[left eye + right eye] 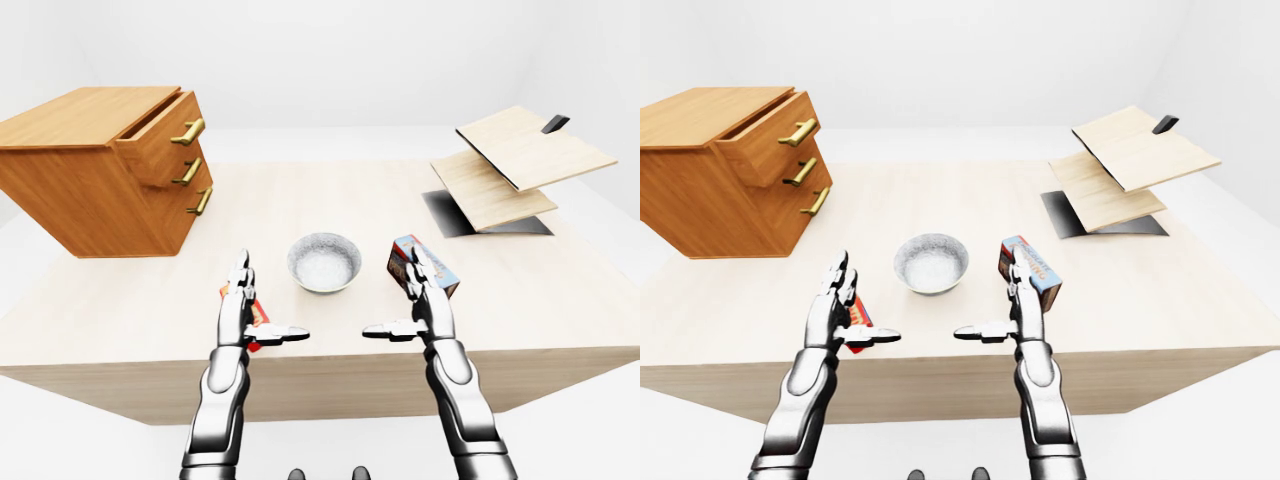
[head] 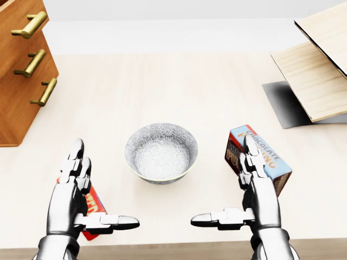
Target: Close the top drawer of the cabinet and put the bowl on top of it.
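- Pale wood is the material of the counter (image 2: 162, 86), and the wooden cabinet (image 1: 90, 115) stands on it at the upper left of the left-eye view.
- The top drawer (image 1: 160, 135) is seen pulled partly out, so the closing is judged as not yet done.
- The bowl (image 2: 161, 153) is placed upright on the counter, between the two hands and a little above them in the head view, and is touched by neither.
- The left hand (image 2: 70, 200) is spread flat with the thumb turned inward, and nothing is held in it. A red box (image 2: 96, 205) lies partly under it.
- The right hand (image 2: 257, 197) is spread in the same way and is also empty. A blue box (image 2: 271, 160) stands just beside its fingers.
- Risk: the blue box could be knocked over if the right hand is swung sideways toward the bowl.
- Risk: the smooth round bowl could slip if it is pinched only at the rim.
- Risk: the cabinet could be shifted on the counter if the drawer is pushed hard or off-centre.
- Risk: the bowl may be carried too early, while the drawer is open.
- Counted: one cabinet, three drawers with three brass handles, one bowl, two boxes, two hands, two wooden boards (image 1: 530, 150) over one dark mat (image 1: 450, 215).
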{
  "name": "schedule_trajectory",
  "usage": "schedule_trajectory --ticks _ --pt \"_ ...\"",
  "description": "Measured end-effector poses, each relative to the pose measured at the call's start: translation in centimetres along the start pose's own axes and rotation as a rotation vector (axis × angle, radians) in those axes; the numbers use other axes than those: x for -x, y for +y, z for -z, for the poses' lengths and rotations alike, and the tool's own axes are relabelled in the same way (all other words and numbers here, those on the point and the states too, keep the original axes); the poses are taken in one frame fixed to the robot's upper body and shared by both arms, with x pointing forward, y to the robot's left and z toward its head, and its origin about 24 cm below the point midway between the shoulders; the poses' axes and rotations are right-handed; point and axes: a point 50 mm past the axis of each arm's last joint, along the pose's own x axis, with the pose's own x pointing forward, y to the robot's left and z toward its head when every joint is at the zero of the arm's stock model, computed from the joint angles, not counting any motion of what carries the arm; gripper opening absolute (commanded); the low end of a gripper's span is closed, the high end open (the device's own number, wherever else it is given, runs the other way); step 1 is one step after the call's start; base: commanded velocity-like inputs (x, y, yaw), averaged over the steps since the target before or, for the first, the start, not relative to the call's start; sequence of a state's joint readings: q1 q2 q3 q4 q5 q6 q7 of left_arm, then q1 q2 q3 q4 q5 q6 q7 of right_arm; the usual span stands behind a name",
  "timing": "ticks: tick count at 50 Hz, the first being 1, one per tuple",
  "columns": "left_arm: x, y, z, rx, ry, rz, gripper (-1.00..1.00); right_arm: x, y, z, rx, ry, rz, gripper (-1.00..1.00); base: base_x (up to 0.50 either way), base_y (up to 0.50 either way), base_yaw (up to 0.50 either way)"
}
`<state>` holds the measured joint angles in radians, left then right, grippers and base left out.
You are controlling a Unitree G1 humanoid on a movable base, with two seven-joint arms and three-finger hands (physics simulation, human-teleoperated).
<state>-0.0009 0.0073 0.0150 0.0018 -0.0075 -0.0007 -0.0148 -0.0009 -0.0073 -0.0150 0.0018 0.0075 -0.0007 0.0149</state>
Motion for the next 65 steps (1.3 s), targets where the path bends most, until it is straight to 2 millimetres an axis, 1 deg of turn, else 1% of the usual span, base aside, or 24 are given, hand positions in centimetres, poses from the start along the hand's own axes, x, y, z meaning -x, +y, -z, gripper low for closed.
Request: schedule_trajectory --ticks 12,33,38,43,52,58,65 --pt "0.0 0.5 0.0 0.000 0.000 0.000 1.00 0.0 -0.5 0.0 0.000 0.000 0.000 1.00 0.00 0.00 0.00" --pt "0.0 1.2 -0.3 -0.028 -0.004 -0.030 1.00 0.4 -0.4 -0.1 0.009 -0.015 -0.006 1.00 0.00 0.00 0.00" --pt "0.4 1.2 -1.3 -0.064 -0.033 -0.038 1.00 0.9 -0.3 -0.7 0.014 -0.037 -0.008 1.00 0.00 0.00 0.00" --pt "0.9 1.1 -3.1 -0.090 -0.086 -0.052 1.00 1.7 -0.6 -2.5 -0.001 -0.095 0.003 1.00 0.00 0.00 0.00" --pt "2.8 0.8 -6.0 -0.128 -0.205 -0.066 1.00 3.7 -1.1 -5.1 -0.024 -0.182 0.007 1.00 0.00 0.00 0.00" --pt "3.6 0.7 -7.0 -0.140 -0.249 -0.073 1.00 4.6 -1.3 -6.1 -0.030 -0.216 0.007 1.00 0.00 0.00 0.00" --pt "4.1 0.6 -7.6 -0.147 -0.275 -0.077 1.00 5.1 -1.4 -6.7 -0.033 -0.236 0.007 1.00 0.00 0.00 0.00"
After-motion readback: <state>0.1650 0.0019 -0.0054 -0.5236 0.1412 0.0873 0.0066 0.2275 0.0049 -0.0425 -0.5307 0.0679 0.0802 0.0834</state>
